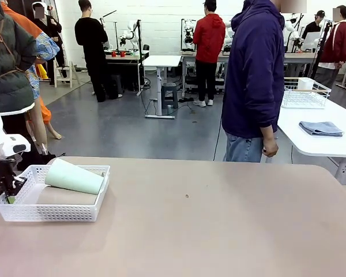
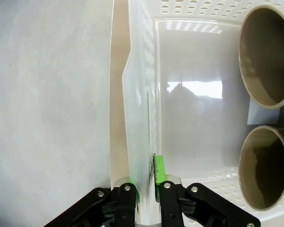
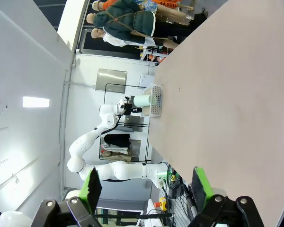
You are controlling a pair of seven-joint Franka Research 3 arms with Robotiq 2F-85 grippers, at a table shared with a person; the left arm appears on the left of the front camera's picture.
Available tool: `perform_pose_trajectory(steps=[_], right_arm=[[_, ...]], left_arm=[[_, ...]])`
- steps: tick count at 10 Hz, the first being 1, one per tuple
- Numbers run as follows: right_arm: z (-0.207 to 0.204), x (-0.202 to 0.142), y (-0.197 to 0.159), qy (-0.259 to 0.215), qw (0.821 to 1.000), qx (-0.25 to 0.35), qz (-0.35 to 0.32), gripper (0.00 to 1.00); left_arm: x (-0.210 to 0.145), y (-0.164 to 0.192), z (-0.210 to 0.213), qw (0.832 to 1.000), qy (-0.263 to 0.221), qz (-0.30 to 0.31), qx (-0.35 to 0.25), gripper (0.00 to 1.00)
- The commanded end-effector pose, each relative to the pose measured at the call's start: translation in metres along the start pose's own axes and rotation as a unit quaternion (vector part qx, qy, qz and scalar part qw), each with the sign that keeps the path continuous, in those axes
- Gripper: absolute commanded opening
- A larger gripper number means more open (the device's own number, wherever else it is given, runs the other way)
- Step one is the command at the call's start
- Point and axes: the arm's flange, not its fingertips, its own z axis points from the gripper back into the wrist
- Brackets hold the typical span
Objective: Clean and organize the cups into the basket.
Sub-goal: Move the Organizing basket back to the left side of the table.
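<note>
The broad tan counter (image 1: 219,225) lies mostly bare. A person in a dark purple jacket (image 1: 255,75) stands at its far edge. Beyond, a white table (image 1: 328,144) carries a wire basket (image 1: 304,93) and a folded grey cloth (image 1: 320,128). The white mesh basket (image 1: 57,214) sits at the counter's left end, with a mint cup (image 1: 75,176) lying across two tan cups (image 2: 265,52). The left tool (image 2: 146,182) straddles the basket's side wall, fingers narrowly parted, not visibly clamping. The right tool (image 3: 146,184) hangs wide open, empty, above bare counter.
</note>
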Motion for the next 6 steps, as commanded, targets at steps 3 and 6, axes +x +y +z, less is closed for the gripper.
perform_pose_trajectory(steps=[3,6], right_arm=[[-0.0023,-0.0060,0.0013,0.004,1.000,0.001,0.007,1.00],[-0.0023,-0.0060,0.0013,0.004,1.000,0.001,0.007,1.00]], left_arm=[[0.0028,-0.0007,0.0063,1.000,-0.007,0.007,0.003,1.00],[0.0032,0.0038,0.0085,1.000,-0.004,0.009,0.000,1.00]])
